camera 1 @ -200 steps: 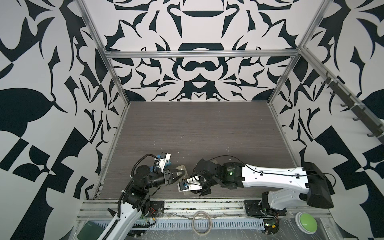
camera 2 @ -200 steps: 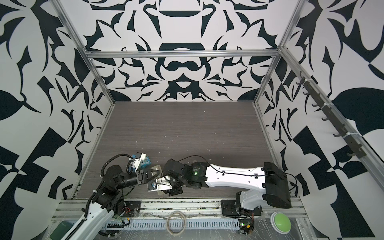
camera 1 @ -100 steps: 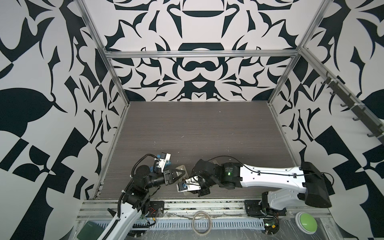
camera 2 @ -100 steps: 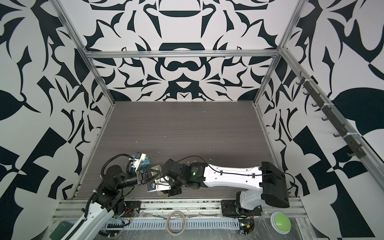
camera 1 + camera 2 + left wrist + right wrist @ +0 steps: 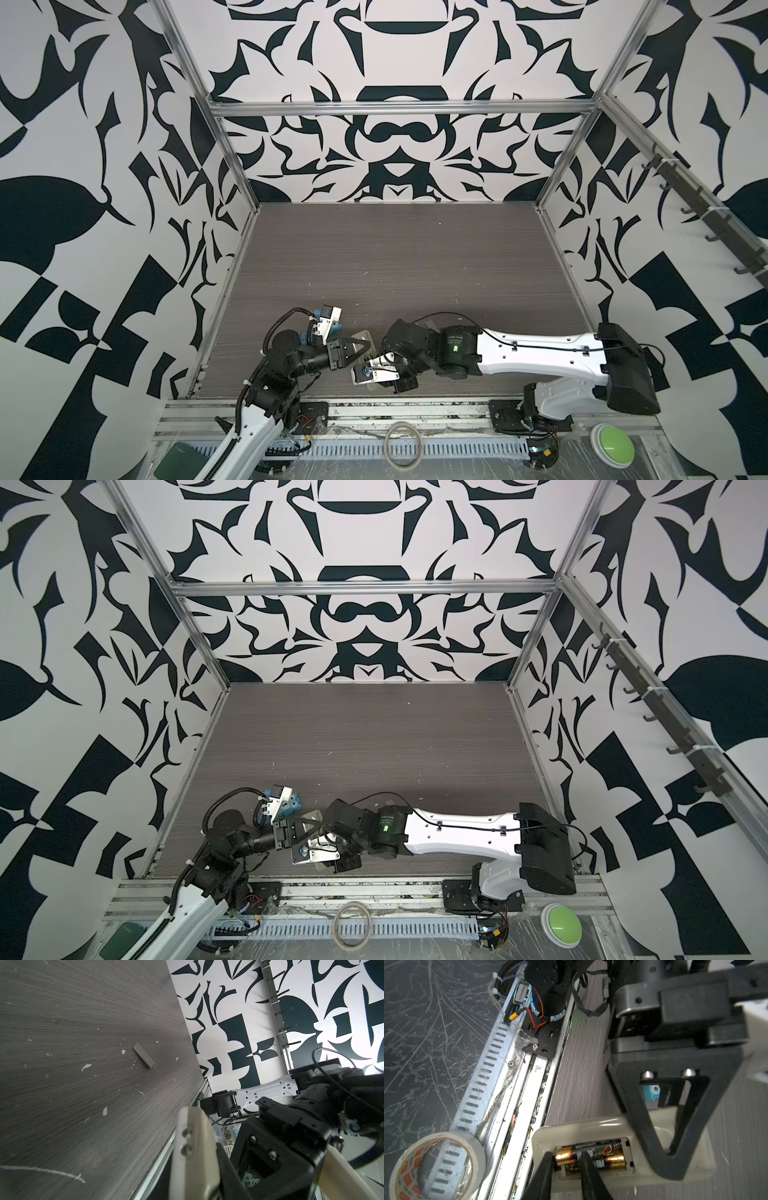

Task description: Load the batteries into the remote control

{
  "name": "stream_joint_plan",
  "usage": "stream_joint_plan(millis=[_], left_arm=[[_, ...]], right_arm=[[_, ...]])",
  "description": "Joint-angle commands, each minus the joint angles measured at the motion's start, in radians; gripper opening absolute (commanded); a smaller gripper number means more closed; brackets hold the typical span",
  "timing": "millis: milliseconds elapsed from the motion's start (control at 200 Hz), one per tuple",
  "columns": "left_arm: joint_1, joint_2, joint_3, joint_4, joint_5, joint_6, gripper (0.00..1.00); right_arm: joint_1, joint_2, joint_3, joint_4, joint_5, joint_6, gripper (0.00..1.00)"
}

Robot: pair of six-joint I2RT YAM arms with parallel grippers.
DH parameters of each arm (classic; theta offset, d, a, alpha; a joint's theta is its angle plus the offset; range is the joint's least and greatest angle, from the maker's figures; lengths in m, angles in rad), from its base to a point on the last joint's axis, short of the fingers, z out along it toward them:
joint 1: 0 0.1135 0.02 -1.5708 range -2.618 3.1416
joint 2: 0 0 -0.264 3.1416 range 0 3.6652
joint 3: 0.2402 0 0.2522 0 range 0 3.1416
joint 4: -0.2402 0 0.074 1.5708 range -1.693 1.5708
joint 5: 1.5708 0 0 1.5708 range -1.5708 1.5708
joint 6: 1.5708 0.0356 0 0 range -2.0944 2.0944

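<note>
Where the glossy remote control gapes, cylindrical copper-capped batteries lie.

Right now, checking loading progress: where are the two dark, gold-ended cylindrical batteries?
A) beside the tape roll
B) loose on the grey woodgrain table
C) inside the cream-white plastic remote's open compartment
C: both batteries lie inside the remote in its open compartment, the right gripper at one end.
</note>
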Motion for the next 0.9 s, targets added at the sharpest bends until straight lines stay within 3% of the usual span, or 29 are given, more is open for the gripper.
stream_joint_plan(millis=[0, 895], left_arm=[[-0.006, -0.005, -0.012, 0.043, 0.019, -0.001, 0.0], [-0.006, -0.004, -0.012, 0.052, 0.021, -0.001, 0.0]], right_arm=[[0.006, 0.011, 0.035, 0.023, 0.023, -0.005, 0.27], [0.006, 0.085, 0.05, 0.064, 0.152, 0.023, 0.18]])
